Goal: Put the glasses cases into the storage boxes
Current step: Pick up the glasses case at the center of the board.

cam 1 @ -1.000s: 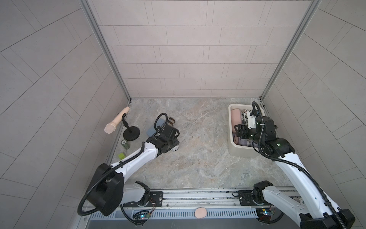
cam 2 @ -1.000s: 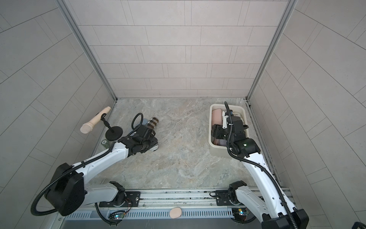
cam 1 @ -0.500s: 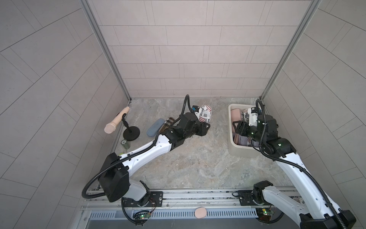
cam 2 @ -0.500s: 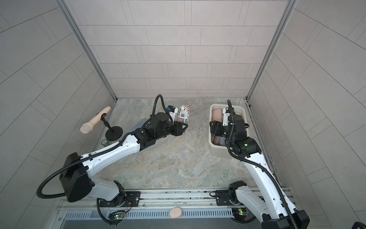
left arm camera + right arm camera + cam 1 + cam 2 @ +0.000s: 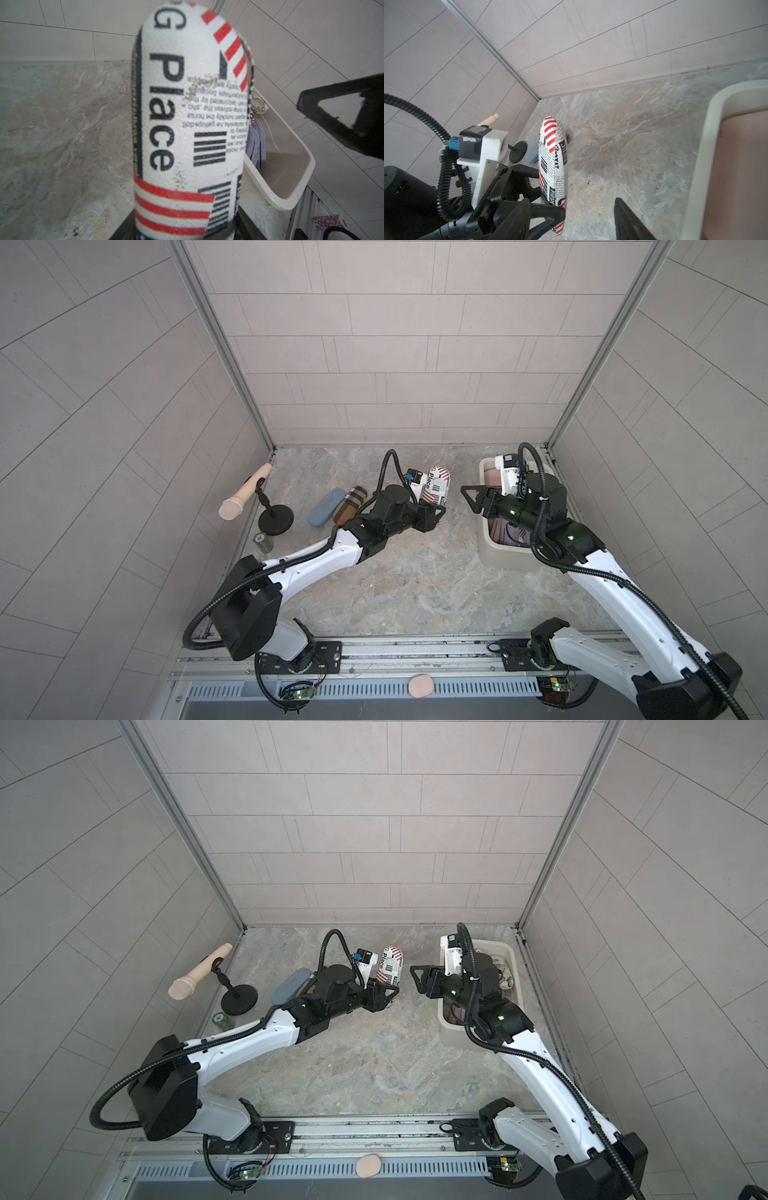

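Top views both show my left claw (image 5: 433,509) clamped on the newsprint glasses case (image 5: 435,485), held left of the cream storage box (image 5: 487,549). My right claw (image 5: 472,498) gapes empty beside the box's rim.

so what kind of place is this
Probably a robot test booth, not a lived-in room: two arms bolted to a base rail, enclosed by panel walls on metal corner posts, over a marble-look tabletop.

One storage box (image 5: 498,556), three glasses cases (image 5: 435,489) (image 5: 326,507) (image 5: 351,506) outside it, one microphone (image 5: 245,497), one green roll (image 5: 262,541), two arms (image 5: 316,564) (image 5: 615,593)
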Controlling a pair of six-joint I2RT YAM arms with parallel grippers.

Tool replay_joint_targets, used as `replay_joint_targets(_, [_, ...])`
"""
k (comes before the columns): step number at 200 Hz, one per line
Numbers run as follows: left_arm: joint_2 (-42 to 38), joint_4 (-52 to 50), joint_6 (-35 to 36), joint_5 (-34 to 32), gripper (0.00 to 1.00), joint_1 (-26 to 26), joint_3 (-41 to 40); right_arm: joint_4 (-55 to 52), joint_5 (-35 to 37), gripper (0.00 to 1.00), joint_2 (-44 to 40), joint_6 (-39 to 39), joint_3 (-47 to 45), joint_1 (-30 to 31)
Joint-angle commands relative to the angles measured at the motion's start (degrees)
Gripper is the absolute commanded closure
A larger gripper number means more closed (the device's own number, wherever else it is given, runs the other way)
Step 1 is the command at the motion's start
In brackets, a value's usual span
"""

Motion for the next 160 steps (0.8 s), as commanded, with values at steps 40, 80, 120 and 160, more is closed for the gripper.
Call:
replay_joint_targets(40, [-4.9, 10.2, -3.2, 6.0, 0.58, 0.1, -2.4, 5.5, 0.9, 0.29, 7.1, -3.3, 6.0, 5.0])
replay_joint_targets(80, [-4.2, 13.4, -5.6, 9.5, 0.58, 0.1, -2.9, 7.7, -4.0, 0.33, 9.3, -1.5, 6.2, 5.1])
replay_joint_targets(120, [-3.5, 14.4, -6.8, 10.9, 0.58, 0.1, -2.9, 9.1, -6.7, 0.49, 10.2, -0.9, 6.2, 5.8])
replay_joint_targets(160, [-3.0, 14.4, -6.6, 12.8, 0.47, 0.2, -2.7, 9.7, -7.5, 0.72, 10.4, -0.7, 5.7, 6.1])
